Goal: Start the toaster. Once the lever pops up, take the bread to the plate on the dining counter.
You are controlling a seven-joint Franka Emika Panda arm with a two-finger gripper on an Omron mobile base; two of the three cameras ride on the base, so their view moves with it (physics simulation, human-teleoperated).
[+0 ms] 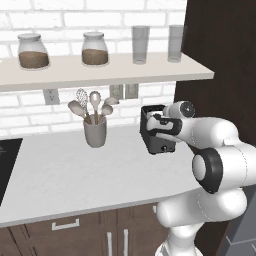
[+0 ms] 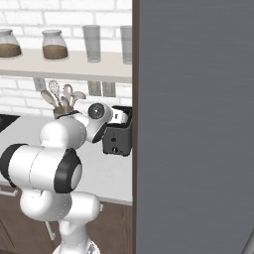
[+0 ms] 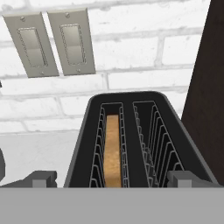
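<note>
A utensil cup [image 1: 95,131] of spoons stands left on the worktop [image 1: 60,170], well apart from the toaster [image 1: 156,139] near the dark cabinet side [image 1: 220,55]. The bread [image 3: 113,151] sits upright in the toaster's left slot. The gripper [image 3: 111,178] hovers above with fingers [image 3: 43,178] spread, empty. Two wall switch plates [image 3: 50,41] hang behind.

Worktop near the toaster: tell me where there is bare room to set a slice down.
The widest bare patch of the worktop lies in front of the utensil cup, between the dark cooktop and the toaster. A narrower strip runs between cup and toaster. It is crowded around the toaster itself: the arm hangs over it, and the dark cabinet side borders it.
</note>
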